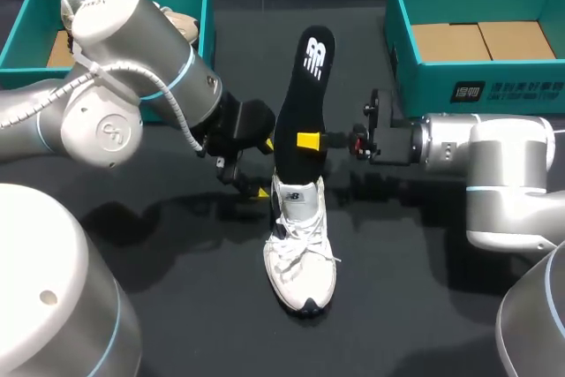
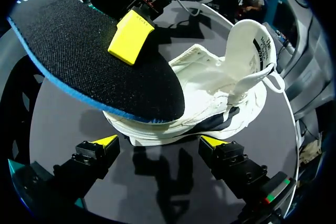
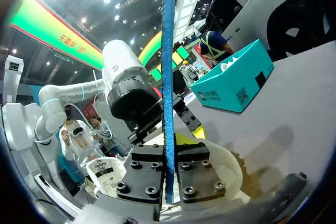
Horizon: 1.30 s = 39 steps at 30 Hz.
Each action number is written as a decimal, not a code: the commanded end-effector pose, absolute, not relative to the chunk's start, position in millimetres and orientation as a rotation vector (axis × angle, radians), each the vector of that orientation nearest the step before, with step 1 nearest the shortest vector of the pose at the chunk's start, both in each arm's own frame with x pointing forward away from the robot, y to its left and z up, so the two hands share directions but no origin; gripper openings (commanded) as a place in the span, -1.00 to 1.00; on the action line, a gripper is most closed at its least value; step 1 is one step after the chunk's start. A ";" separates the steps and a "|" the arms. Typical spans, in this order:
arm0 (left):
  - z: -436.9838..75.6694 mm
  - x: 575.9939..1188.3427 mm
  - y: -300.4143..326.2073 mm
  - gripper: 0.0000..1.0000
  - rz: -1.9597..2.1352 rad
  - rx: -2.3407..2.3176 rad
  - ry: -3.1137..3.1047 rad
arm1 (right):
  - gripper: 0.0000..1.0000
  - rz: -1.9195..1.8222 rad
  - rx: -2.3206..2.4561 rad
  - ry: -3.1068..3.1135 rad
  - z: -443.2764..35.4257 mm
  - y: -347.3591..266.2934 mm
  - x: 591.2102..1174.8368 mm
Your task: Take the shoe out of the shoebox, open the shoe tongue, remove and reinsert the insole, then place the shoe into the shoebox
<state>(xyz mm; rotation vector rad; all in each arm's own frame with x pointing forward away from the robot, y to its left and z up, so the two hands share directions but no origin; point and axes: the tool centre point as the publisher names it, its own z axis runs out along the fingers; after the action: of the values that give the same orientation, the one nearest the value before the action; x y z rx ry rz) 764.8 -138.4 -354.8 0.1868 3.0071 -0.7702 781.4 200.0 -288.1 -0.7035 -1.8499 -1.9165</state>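
Gripping the black insole [image 1: 305,94] above the white shoe [image 1: 300,253] were the right fingers [image 1: 307,140]; the left fingers [image 2: 97,150] stood open, seemingly empty.

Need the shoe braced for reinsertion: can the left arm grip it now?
Probably yes: the left gripper hangs open just before the shoe, nothing between them; the right gripper holds the insole above it.
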 end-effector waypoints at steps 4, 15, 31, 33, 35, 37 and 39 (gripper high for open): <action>-355.7 764.8 -139.3 1.00 -0.766 0.187 3.007 | -1.00 -1.913 -0.703 -1.843 -295.7 200.4 776.4; -355.7 764.8 -139.3 1.00 -0.766 0.187 3.007 | -1.00 -1.899 -0.689 -1.794 -310.3 208.4 763.7; -355.7 764.8 -139.3 1.00 -0.766 0.187 3.007 | -1.00 -1.815 -0.759 -1.768 -331.6 209.5 736.1; -355.7 764.8 -139.3 1.00 -0.766 0.187 3.007 | -1.00 -1.804 -0.772 -1.758 -335.7 208.9 732.5; -355.7 764.8 -139.3 1.00 -0.766 0.187 3.007 | -1.00 -1.795 -0.782 -1.750 -338.3 208.2 727.6; -355.7 764.8 -139.3 1.00 -0.766 0.187 3.007 | -1.00 -1.780 -0.786 -1.748 -340.2 208.8 723.7; -355.7 764.8 -139.3 1.00 -0.766 0.187 3.007 | -1.00 -1.752 -0.795 -1.758 -342.7 210.9 721.3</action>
<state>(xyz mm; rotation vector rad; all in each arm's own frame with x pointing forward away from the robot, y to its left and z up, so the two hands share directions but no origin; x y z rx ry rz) 764.7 -138.3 -354.9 0.1868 3.0074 -0.7698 731.0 207.5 -333.7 -0.7895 -1.7503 -1.7721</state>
